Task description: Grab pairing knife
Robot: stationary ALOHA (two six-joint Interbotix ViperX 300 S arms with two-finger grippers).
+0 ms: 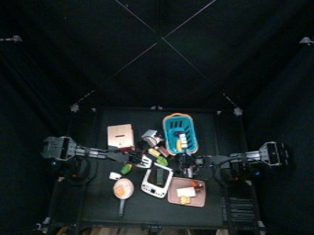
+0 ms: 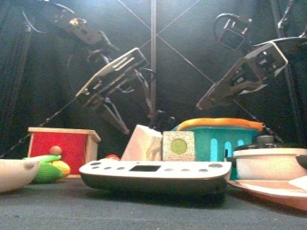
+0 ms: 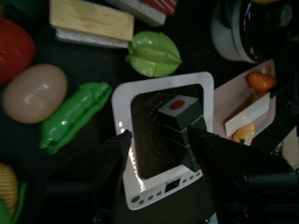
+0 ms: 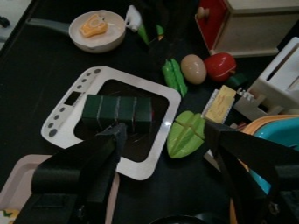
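I cannot make out the pairing knife in any view. Both grippers hang above the middle of the table over a white kitchen scale [image 1: 156, 182] [image 4: 82, 96] [image 3: 201, 92]. A dark ribbed block [image 4: 117, 111] [image 3: 176, 112] with a red dot lies on the scale's plate. My left gripper [image 3: 176, 179] [image 2: 124, 115] is open, its jaws spread and pointing toward the scale. Coming in from the other side, my right gripper [image 4: 163, 149] [image 2: 214, 101] is wide open and holds nothing.
Around the scale lie a star fruit [image 3: 155, 52], a pea pod [image 3: 70, 115], an egg [image 3: 33, 92] and a tomato [image 4: 219, 65]. A teal basket [image 1: 181, 131], a wooden box [image 1: 120, 135], a pan [image 1: 123, 189], a pot [image 2: 270, 162] and a cutting board [image 1: 188, 192] crowd the table.
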